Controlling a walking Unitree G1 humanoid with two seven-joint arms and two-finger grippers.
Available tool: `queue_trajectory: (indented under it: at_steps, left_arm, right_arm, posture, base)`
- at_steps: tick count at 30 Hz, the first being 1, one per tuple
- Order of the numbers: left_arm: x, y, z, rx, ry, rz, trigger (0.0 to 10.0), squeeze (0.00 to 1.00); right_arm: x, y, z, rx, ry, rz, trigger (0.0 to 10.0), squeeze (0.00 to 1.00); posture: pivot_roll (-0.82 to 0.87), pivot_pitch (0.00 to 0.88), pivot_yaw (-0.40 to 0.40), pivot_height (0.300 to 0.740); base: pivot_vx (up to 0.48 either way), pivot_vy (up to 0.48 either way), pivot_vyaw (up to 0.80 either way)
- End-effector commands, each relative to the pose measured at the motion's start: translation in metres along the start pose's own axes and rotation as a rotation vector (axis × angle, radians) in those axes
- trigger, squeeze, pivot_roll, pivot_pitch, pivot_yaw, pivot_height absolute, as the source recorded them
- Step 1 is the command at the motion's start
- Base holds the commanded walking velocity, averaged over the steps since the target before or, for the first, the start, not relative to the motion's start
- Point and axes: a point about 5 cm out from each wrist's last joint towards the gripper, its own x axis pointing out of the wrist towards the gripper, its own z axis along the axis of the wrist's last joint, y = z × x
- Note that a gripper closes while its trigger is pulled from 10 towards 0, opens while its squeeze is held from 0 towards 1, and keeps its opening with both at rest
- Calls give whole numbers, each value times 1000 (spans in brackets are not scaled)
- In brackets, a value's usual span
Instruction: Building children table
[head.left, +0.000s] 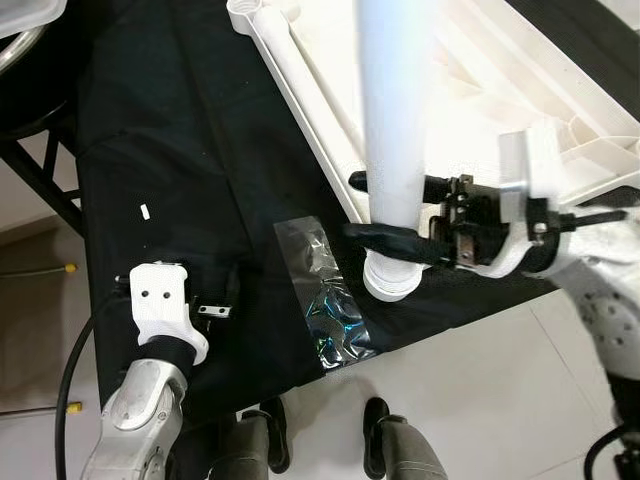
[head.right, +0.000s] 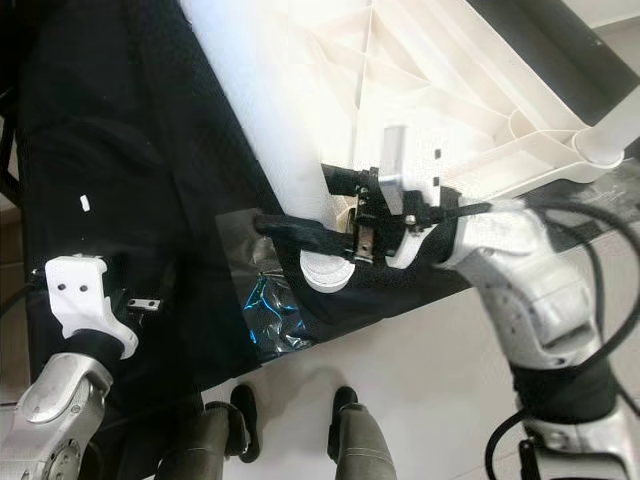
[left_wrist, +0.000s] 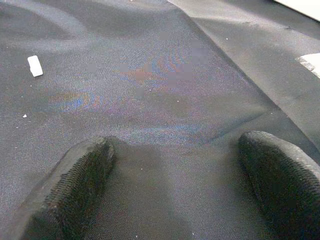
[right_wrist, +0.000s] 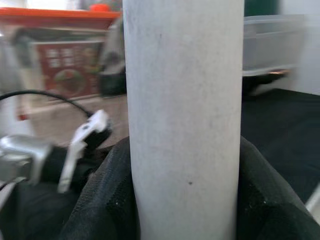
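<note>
Left eye view: right gripper (head.left: 372, 208) jaws clamp the upright white table leg (head.left: 393, 120)

red printed poster (right_wrist: 62, 70), lettering blurred, no readable text

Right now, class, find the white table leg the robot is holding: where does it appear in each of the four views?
Left eye view: white table leg upright at centre, right gripper clamping its lower part.
Right eye view: it runs from upper left to centre.
Left wrist view: not in it; black cloth between open fingers.
Right wrist view: a vertical column at centre.
Shared landmark: the black cloth.
</note>
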Motion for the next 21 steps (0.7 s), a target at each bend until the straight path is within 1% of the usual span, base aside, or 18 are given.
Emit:
queue_trajectory:
  at_steps: [1,2,4,5,6,7,8,9,10,12,13,15,16,17,19,20,21]
  left_arm:
    - [-3,3,-18,0,89,14,10000,0]
    - [-3,3,-18,0,88,14,10000,0]
    - [-1,3,-18,0,86,14,10000,0]
    - [-1,3,-18,0,86,14,10000,0]
    - [-1,3,-18,0,85,14,10000,0]
    - [0,3,-18,-1,84,14,10000,0]
    - [1,3,-19,-1,82,12,10000,0]
    - [2,2,-19,-1,81,11,10000,0]
    - [2,2,-19,-1,81,11,10000,0]
    - [3,2,-19,-1,78,10,10000,0]
    - [4,2,-20,0,75,11,10000,0]
    - [5,2,-20,0,73,11,10000,0]
    - [6,2,-19,-2,65,12,10000,0]
    - [6,2,-19,-2,65,12,10000,0]
    - [11,8,-17,-31,51,36,10000,0]
    - [11,8,-17,-31,51,36,10000,0]
    - [16,11,-13,-23,34,30,10000,0]
  right_arm:
    - [6,13,-33,127,113,-114,10000,0]
    - [10,16,-39,131,126,-222,10000,0]
    - [17,23,-45,127,132,-360,10000,0]
    - [17,23,-45,127,132,-360,10000,0]
    - [19,26,-49,82,168,-425,10000,0]
    - [20,29,-52,63,183,-470,10000,0]
    - [22,32,-55,23,210,-530,10000,0]
    - [25,36,-56,9,207,-550,10000,0]
    - [25,36,-56,9,207,-550,10000,0]
    - [30,41,-56,18,184,-569,10000,0]
    - [33,40,-54,28,156,-572,10000,0]
    - [35,40,-54,32,141,-586,10000,0]
    - [36,32,-49,18,108,-611,10000,0]
    - [36,32,-49,18,108,-611,10000,0]
    - [36,17,-40,9,50,-638,10000,0]
    - [36,17,-40,9,50,-638,10000,0]
    - [35,10,-33,4,20,-646,10000,0]
  posture:
    - [61,406,26,740]
    - [60,406,28,740]
    - [56,406,28,740]
    - [56,406,28,740]
    - [54,406,30,740]
    - [49,406,30,740]
    - [50,400,29,740]
    - [51,400,28,740]
    - [51,400,28,740]
    - [52,394,29,740]
    - [55,386,27,740]
    - [57,385,26,740]
    - [61,375,24,740]
    - [61,375,24,740]
    - [61,357,24,740]
    - [61,357,24,740]
    - [62,341,22,740]
  base:
    - [0,0,0]
    - [0,0,0]
    - [0,0,0]
    - [0,0,0]
    - [0,0,0]
    - [0,0,0]
    - [0,0,0]
    - [0,0,0]
    - [0,0,0]
    - [0,0,0]
    - [0,0,0]
    - [0,0,0]
    - [0,0,0]
    - [0,0,0]
    - [0,0,0]
    - [0,0,0]
    - [0,0,0]
